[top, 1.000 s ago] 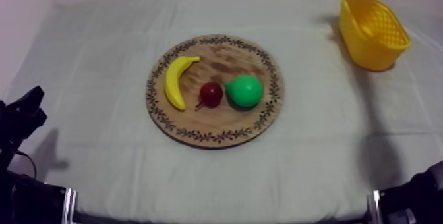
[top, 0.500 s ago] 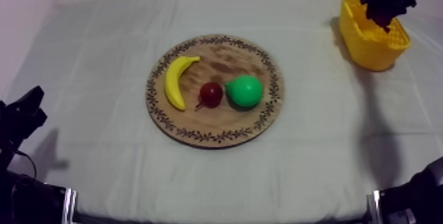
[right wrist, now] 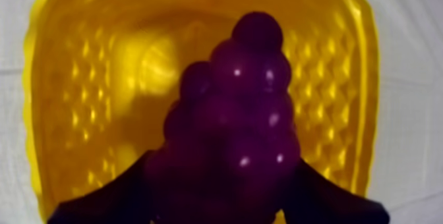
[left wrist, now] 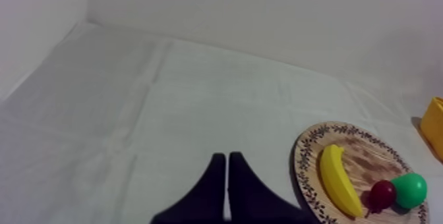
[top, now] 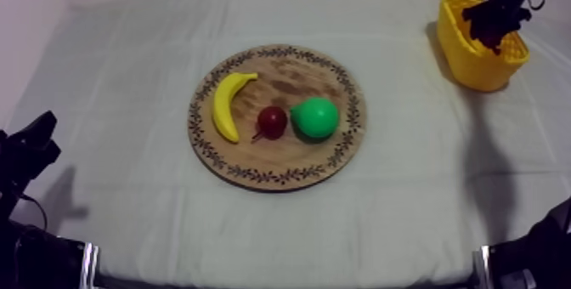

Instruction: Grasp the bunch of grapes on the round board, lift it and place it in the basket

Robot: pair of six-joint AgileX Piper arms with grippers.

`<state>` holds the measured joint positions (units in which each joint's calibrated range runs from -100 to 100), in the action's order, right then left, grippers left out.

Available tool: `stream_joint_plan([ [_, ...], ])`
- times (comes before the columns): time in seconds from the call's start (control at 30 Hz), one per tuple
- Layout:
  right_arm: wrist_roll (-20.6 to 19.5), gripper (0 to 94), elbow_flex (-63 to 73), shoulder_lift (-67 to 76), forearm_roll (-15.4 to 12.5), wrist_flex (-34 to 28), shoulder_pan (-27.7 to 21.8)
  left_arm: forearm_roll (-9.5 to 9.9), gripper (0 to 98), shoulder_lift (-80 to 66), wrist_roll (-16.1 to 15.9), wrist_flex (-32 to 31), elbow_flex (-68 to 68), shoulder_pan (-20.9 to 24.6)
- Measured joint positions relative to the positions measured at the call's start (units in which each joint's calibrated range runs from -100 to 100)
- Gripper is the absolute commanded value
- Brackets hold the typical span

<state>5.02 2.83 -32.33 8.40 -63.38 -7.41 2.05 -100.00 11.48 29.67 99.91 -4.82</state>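
grapes over basket, board left of basket

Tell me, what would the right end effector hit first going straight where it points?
Probably the floor of the yellow basket: the right end effector, opening around the bunch of grapes, points down into it.

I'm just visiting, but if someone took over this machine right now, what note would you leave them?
Left gripper: shut on nothing, low over the cloth beside the wooden board.
Right gripper: opening around the bunch of grapes, over the yellow basket.
Done: grapes off the board; banana, small red fruit and pear lie on it.
Left: finish opening the right gripper to drop the grapes in.
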Motion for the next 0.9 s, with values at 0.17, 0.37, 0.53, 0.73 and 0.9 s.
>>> stream_joint_plan([
  [0.17,-0.1,59.8,0.7,-0.5,-0.1,0.3,0.0,0.0,0.1,0.0,0.0,0.0,0.0,0.0],
  [0.37,-0.1,62.7,0.8,0.0,0.1,1.3,0.2,0.0,0.1,0.0,0.0,0.0,0.0,0.0],
  [0.53,-0.1,62.0,0.4,1.9,0.2,2.8,0.1,0.0,0.1,0.0,0.0,0.0,0.0,0.0],
  [0.73,-0.3,57.4,-1.4,5.7,0.2,4.0,-0.5,0.0,0.1,0.0,0.0,0.0,0.0,0.0],
  [0.9,-0.6,51.2,-4.1,9.4,-0.1,6.5,-1.2,0.0,0.1,0.0,0.0,0.0,0.0,0.0],
])
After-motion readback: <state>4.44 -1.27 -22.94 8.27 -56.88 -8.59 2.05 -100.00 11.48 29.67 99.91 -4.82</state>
